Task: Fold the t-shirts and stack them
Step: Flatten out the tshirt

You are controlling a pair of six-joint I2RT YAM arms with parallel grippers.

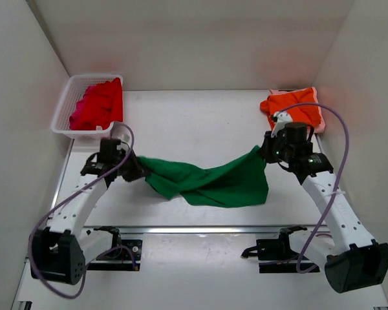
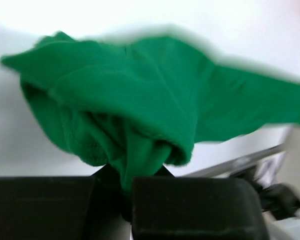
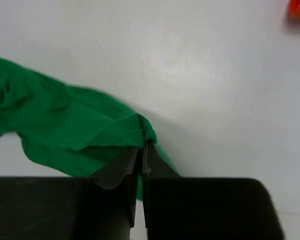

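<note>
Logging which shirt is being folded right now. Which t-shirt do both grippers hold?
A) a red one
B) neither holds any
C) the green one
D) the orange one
C: the green t-shirt is strung between the left gripper and the right gripper, each shut on an edge, while the orange t-shirt lies apart at the far right.

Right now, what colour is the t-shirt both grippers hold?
Bright green t-shirt; clearest in the top external view.

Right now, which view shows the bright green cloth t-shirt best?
Top external: the whole bright green cloth t-shirt shows, held between the left gripper and right gripper. Left wrist shows only a blurred bunch up close; right wrist just one pinched edge.
</note>
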